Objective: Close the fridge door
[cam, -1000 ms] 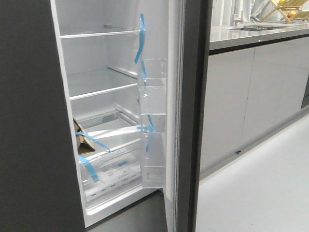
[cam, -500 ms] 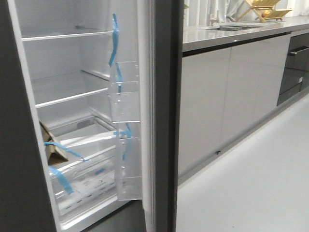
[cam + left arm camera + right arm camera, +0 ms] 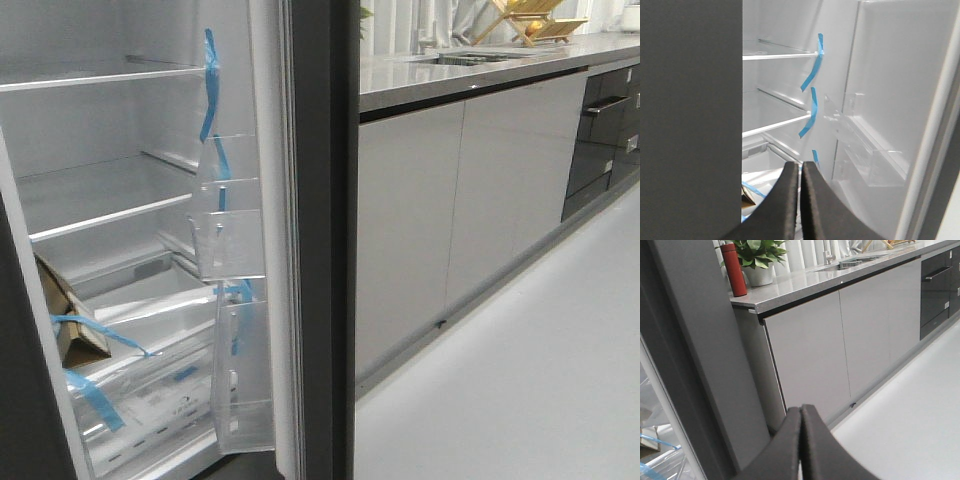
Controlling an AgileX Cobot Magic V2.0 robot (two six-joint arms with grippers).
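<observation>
Fridge door (image 3: 318, 240) standing open, seen nearly edge-on as a tall dark grey band at centre of the front view, white inner lining facing left. Clear plastic bins (image 3: 232, 235) with blue tape strips (image 3: 209, 85) on that lining. Open fridge interior (image 3: 100, 200) with white shelves filling the left of the frame. Light grey cabinet doors (image 3: 455, 200) under a grey countertop (image 3: 470, 65) at right, pale floor (image 3: 530, 370) lower right. Left gripper (image 3: 800, 200) at bottom centre of its wrist view, fingers pressed together, holding nothing. Right gripper (image 3: 801, 445) likewise closed and empty, dark door edge (image 3: 705, 350) at its frame's left. Red bottle (image 3: 734, 270) beside a potted plant (image 3: 757, 257) on the countertop, upper left.
</observation>
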